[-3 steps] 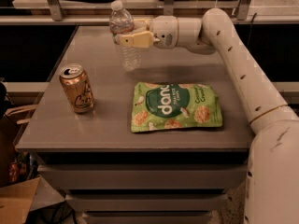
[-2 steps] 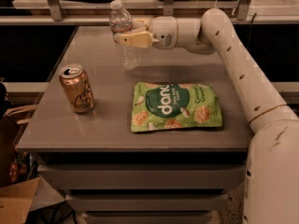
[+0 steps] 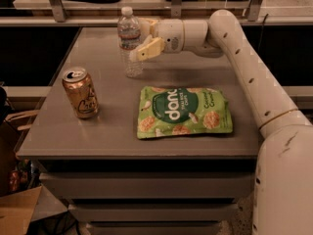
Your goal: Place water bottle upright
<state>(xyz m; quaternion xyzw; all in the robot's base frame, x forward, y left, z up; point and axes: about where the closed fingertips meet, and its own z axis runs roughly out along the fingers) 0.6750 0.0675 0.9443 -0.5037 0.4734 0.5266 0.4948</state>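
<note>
The water bottle (image 3: 129,39), clear and ribbed with a white cap and a red-and-white label band, stands upright on the grey table (image 3: 112,126) near its far middle. My gripper (image 3: 141,39) reaches in from the right at the height of the bottle's label. Its fingers are spread open on either side of the bottle. The near finger (image 3: 145,49) crosses in front of the bottle's lower body. The far finger (image 3: 150,23) shows just behind and to the right of the bottle.
A gold drink can (image 3: 80,93) stands upright at the table's left front. A green snack bag (image 3: 182,111) lies flat at the front middle. My white arm (image 3: 244,62) stretches along the table's right side. A shelf rail (image 3: 146,19) runs behind the table.
The bottle has straightened from a slight lean and settled a little lower onto the table. The near finger has moved away from the bottle towards the camera, and the gripper has opened.
</note>
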